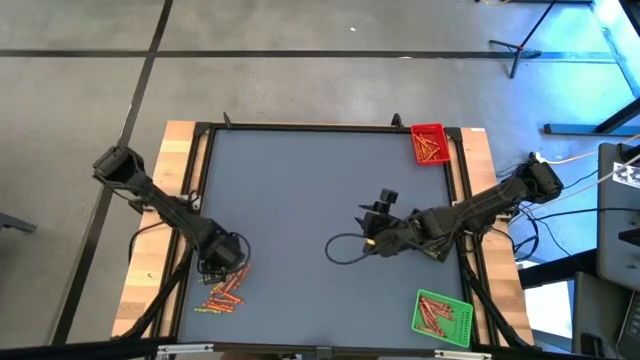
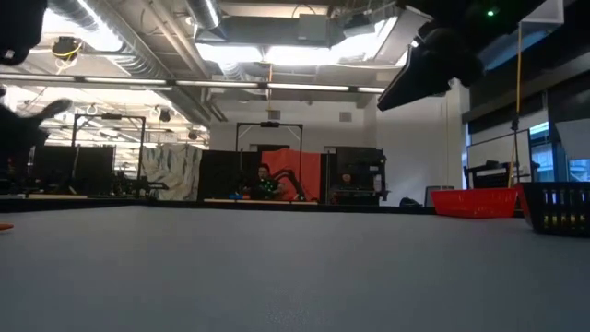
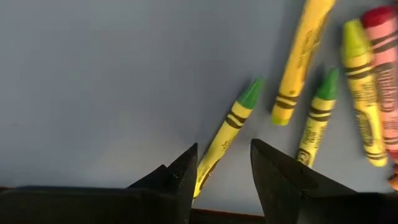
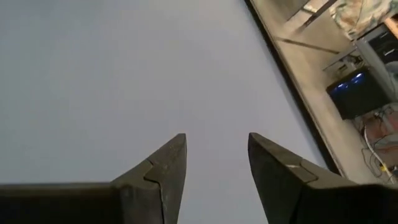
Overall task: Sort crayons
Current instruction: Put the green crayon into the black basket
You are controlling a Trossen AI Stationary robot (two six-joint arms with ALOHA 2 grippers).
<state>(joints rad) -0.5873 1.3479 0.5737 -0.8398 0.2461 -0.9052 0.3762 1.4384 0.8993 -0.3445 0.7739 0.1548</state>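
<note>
Grey table mat [image 1: 300,190], framed in black on pale wood. Near edge: loose crayons [image 1: 224,293] heaped at the left; green tray [image 1: 442,314] at the right, crayons inside. Left gripper [image 3: 222,177] low over the heap, fingers parted astride a green-tipped crayon [image 3: 227,127], not closed on it. Right gripper [image 4: 214,171] mid-table, parted, nothing between. Far right corner: red tray [image 1: 430,143], more crayons inside.
</note>
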